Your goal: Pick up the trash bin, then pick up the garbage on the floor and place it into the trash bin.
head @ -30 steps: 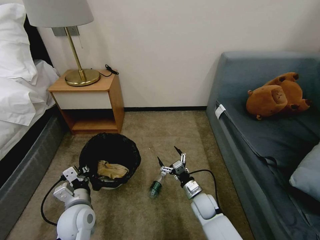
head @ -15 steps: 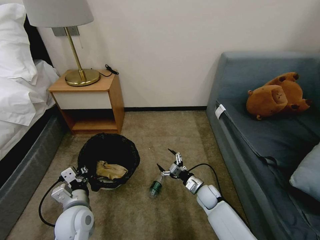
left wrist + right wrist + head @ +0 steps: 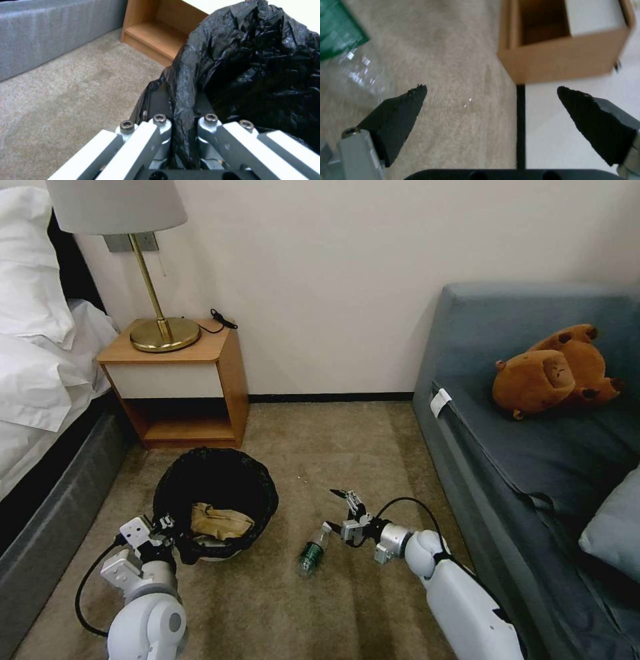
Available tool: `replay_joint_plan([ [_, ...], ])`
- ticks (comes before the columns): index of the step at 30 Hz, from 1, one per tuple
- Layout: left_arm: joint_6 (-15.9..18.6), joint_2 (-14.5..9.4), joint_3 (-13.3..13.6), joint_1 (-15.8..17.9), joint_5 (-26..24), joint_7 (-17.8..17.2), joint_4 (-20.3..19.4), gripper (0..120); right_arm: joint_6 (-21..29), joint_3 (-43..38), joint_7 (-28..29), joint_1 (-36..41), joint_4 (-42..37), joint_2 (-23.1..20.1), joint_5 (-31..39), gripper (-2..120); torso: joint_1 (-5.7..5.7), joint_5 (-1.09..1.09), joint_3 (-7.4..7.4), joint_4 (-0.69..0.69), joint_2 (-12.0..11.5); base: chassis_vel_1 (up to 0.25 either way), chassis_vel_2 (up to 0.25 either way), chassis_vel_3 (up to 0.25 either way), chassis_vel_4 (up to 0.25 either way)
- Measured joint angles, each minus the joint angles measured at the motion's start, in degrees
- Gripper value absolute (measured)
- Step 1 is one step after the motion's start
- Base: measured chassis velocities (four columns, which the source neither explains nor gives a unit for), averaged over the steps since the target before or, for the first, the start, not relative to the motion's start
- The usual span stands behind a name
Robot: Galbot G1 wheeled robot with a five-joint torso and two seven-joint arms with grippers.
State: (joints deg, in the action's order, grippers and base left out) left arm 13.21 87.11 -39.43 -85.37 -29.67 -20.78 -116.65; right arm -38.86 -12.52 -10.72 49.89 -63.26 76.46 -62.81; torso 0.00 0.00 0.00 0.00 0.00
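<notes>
The trash bin (image 3: 215, 493), lined with a crinkled black bag, hangs tilted just above the carpet. My left gripper (image 3: 171, 529) is shut on its near rim, and in the left wrist view the gripper (image 3: 182, 121) pinches a fold of the black bag (image 3: 253, 65). A crumpled brown paper bag (image 3: 221, 520) lies inside the bin. A small green bottle (image 3: 311, 554) lies on the carpet with its white cap pointing away from me. My right gripper (image 3: 332, 509) is open, turned sideways just beyond the cap. In the right wrist view the gripper (image 3: 490, 88) is open with the bottle (image 3: 340, 37) off to one side.
A wooden nightstand (image 3: 179, 380) with a brass lamp (image 3: 160, 330) stands behind the bin, and the bed (image 3: 40, 380) runs along the left. A grey sofa (image 3: 533, 460) with a brown plush toy (image 3: 553, 370) lines the right. Bare carpet (image 3: 333, 447) lies between them.
My right arm has swung lower and turned its open gripper sideways, closer to the bottle's cap. The bin and left gripper have drifted slightly left.
</notes>
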Motion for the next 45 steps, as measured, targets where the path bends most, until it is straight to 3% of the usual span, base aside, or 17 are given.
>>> replay_joint_plan([
  [4,-0.07,0.25,0.13,0.01,0.09,0.01,0.0,4,-1.88,0.3,0.0,-1.32,-0.35,-0.28,-7.52,100,0.0,0.0,0.0,-0.01,0.0,0.0,0.0,0.0,0.0],
  [5,-0.19,0.32,0.15,0.01,0.2,0.01,0.05,4,-3.39,0.37,0.18,-2.6,-0.69,-0.28,-14.11,100,0.0,0.01,0.0,0.0,0.0,0.0,0.0,0.0,0.0],
  [7,-0.23,0.34,0.14,0.01,0.21,0.01,0.23,4,-5.65,1.23,0.5,-4.44,-0.65,-0.18,-20.46,100,0.0,-0.01,0.0,0.0,0.0,0.0,0.0,0.0,0.0],
  [12,-0.5,0.62,0.06,0.19,0.02,0.01,0.6,4,-7.69,6.26,0.63,-7.03,0.01,-0.57,-26.43,100,0.0,0.0,0.0,0.0,0.0,0.0,0.0,0.0,0.0],
  [31,-1.4,1.63,-0.13,0.2,-0.36,0.14,1.48,4,-7.75,12.2,-3.71,-12.77,10.22,1.6,-32.23,100,0.0,0.0,0.0,-0.01,0.0,0.0,0.0,0.0,0.0],
  [45,-1.07,2.55,0.51,0.92,0.37,-0.17,1.15,4,-7.44,16.04,-1.36,-13.62,11.61,3.41,-34.77,100,0.0,0.0,0.0,0.0,0.0,0.0,0.0,0.0,0.0],
])
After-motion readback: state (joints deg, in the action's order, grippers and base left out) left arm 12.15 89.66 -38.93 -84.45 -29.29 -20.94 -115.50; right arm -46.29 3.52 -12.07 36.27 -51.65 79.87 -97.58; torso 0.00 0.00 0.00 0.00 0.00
